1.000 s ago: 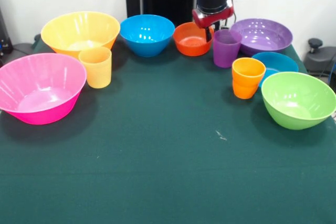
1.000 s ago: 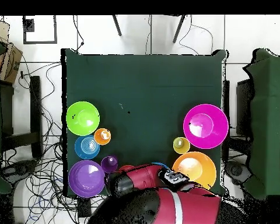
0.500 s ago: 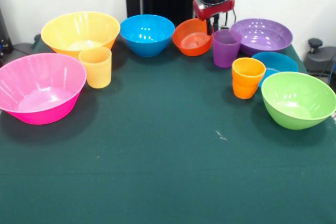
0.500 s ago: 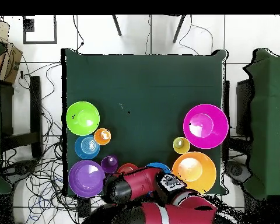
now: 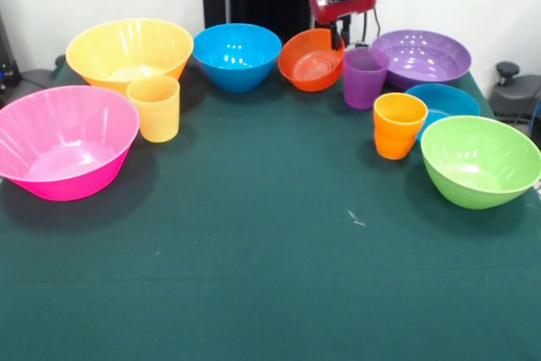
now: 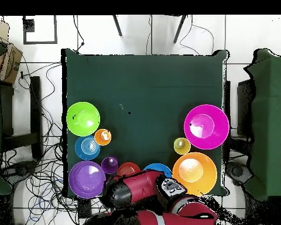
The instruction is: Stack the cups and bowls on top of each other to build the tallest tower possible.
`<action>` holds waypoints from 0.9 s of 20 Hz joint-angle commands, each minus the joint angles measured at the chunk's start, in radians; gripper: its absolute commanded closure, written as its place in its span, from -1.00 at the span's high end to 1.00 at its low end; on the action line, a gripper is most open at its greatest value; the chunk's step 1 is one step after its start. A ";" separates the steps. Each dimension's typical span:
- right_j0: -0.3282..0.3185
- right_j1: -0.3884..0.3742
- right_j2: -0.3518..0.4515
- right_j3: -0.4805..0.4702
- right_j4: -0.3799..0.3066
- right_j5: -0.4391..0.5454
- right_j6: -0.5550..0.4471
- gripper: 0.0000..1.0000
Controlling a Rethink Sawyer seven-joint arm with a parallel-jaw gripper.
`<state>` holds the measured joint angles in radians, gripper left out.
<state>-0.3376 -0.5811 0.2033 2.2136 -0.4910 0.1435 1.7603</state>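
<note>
My gripper is at the table's far side, shut on the right rim of the small red-orange bowl. The bowl hangs tilted, its opening facing the camera. In the overhead view the arm covers part of this bowl. The purple cup stands just right of the bowl. The orange cup stands further forward on the right. The yellow-orange cup stands on the left.
Big yellow bowl and medium blue bowl stand along the far edge, and the big pink bowl at the left. Wide purple bowl, small blue bowl and lime green bowl stand at the right.
The gripper has closed on the red-orange bowl's rim and risen. The bowl went from flat on the table to tilted and lifted. The arm rose almost straight up.
</note>
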 commanded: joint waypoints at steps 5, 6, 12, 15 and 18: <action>0.021 -0.007 0.039 0.021 0.048 0.001 0.148 -1.00; 0.021 -0.009 0.040 0.024 0.050 0.003 0.148 -1.00; 0.022 -0.018 0.048 0.027 0.064 0.015 0.146 -1.00; 0.020 -0.024 0.045 0.033 0.066 0.018 0.146 -1.00; 0.014 -0.043 0.054 0.043 0.081 0.043 0.142 -1.00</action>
<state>-0.3354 -0.6098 0.2034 2.2447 -0.4711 0.1435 1.7607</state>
